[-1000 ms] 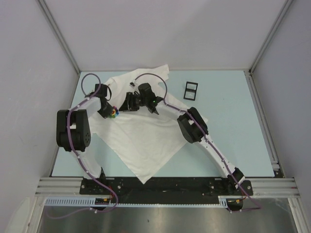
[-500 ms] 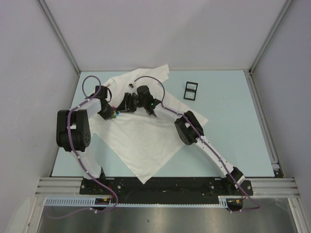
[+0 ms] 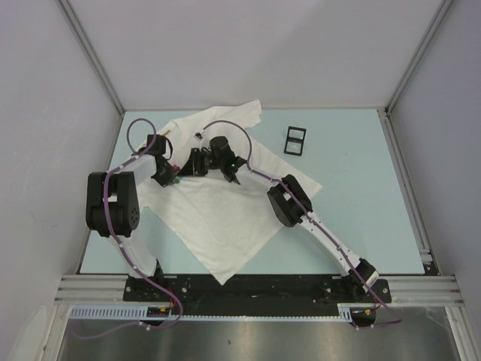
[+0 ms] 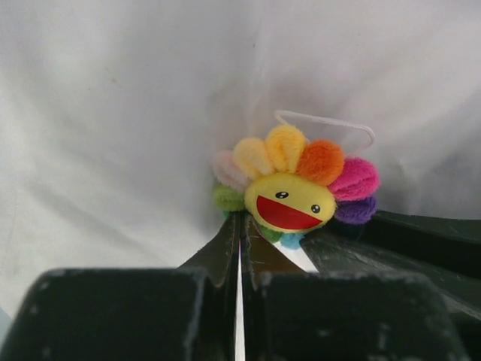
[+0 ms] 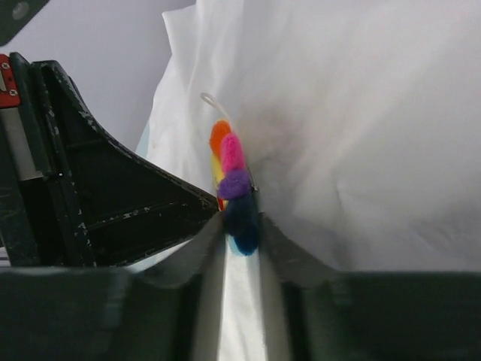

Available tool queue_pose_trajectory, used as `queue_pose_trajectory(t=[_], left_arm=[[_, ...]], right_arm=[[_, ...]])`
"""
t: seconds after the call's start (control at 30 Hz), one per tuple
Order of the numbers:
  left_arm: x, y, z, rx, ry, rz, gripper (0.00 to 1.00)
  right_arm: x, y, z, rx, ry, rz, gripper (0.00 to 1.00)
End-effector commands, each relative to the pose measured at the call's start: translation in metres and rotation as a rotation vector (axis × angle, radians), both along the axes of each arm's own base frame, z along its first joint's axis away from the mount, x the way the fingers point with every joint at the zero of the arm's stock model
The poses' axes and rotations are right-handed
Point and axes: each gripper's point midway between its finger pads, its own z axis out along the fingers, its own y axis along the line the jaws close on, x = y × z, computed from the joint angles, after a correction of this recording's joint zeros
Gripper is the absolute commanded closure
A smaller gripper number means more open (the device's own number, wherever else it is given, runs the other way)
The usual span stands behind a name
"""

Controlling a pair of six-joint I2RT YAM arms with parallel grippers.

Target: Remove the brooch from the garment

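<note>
The garment is a white T-shirt spread on the light blue table, and it fills the left wrist view and the right wrist view. The brooch is a plush rainbow flower with a yellow smiling face and a white loop, pinned to the shirt. My left gripper is shut on the fabric just below the brooch's green petal. My right gripper comes from the right, and its jaws are closing on the brooch's dark blue petals, seen edge-on.
A small black two-pane frame lies on the table to the right of the shirt. Grey walls close in the table on three sides. The left gripper's black body sits close beside my right fingers.
The right arm has reached further left and its gripper has closed in on the brooch. The left gripper has stayed at the brooch.
</note>
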Motion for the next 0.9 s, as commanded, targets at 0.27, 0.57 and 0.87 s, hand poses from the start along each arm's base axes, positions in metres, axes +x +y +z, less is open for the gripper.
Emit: queue_pose_trajectory(t=[0.27, 0.57, 0.87], left_arm=[[-0.019, 0.022, 0.056, -0.182, -0.18, 0.064, 0.57], [0.008, 0.017, 0.087, -0.418, -0.241, 0.12, 0.14], [0.028, 0.004, 0.074, -0.614, -0.141, 0.262, 0.11]], right_arm=[[-0.006, 0.004, 0.037, 0.003, -0.349, 0.031, 1.0], [-0.016, 0.007, 0.044, -0.03, -0.501, 0.053, 1.0], [-0.018, 0.005, 0.05, -0.055, -0.585, 0.041, 1.0]])
